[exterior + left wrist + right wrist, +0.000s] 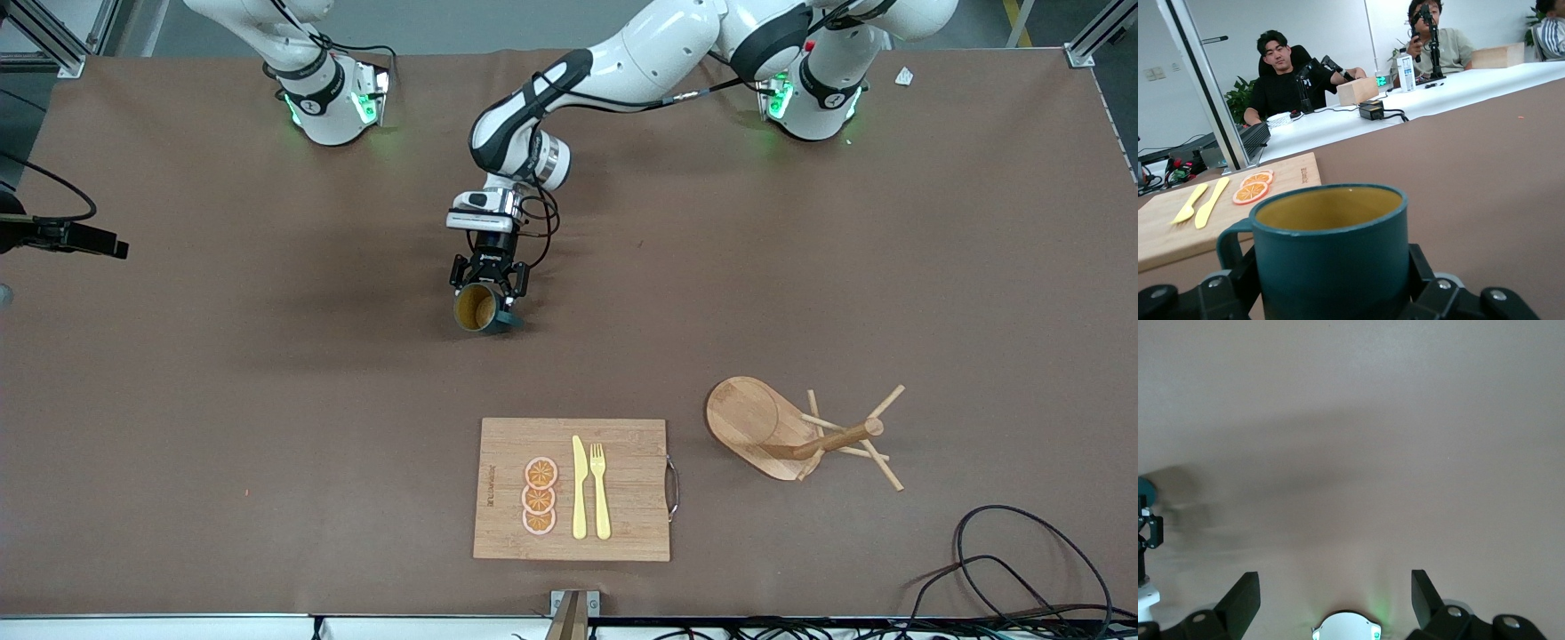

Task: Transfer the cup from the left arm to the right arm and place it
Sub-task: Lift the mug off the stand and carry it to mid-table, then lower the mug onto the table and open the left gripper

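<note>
The cup (pixel 477 308), a dark teal mug with a yellowish-brown inside, is held upright over the middle of the table, its mouth toward the front camera. My left gripper (pixel 487 295) is shut on its body, a finger on each side. In the left wrist view the cup (pixel 1331 253) fills the space between the fingers (pixel 1423 267), with the handle (pixel 1228 243) sticking out to one side. My right gripper (pixel 1335 593) is open and empty, high up, at the left edge of the front view. A sliver of the cup (pixel 1145 489) shows in the right wrist view.
A wooden cutting board (pixel 622 484) with orange slices (pixel 540 496), a yellow knife (pixel 579 487) and a yellow fork (pixel 600 489) lies near the front edge. A wooden mug rack (pixel 782 428) lies on its side beside it toward the left arm's end. Cables (pixel 1022 569) lie at the front corner.
</note>
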Controlling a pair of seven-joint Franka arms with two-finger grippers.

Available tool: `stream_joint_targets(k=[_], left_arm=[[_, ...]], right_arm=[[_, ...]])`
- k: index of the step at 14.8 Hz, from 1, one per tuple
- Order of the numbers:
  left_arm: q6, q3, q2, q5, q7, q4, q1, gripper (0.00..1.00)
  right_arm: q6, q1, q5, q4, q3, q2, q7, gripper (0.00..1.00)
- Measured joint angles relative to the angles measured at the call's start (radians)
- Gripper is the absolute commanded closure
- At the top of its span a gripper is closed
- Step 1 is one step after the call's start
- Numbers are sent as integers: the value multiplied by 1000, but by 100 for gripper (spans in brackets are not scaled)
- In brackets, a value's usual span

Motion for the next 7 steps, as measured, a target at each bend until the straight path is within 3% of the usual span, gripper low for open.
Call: stream_joint_targets(k=[3, 5, 6, 7], left_arm=[[-37, 1, 19, 0, -53, 0, -20, 67], [-53, 1, 25, 1, -73, 0, -28, 54], [-55, 1, 25, 0, -79, 0, -31, 47], [-57, 1, 25, -7, -85, 0, -35, 24]], right_arm=[[21, -8, 1, 0, 0, 10, 1, 0], [30, -9, 3, 0, 0, 15, 22, 0], [37, -8, 7, -1, 2, 17, 49, 0], [46, -7, 15, -6, 4, 18, 81, 0]])
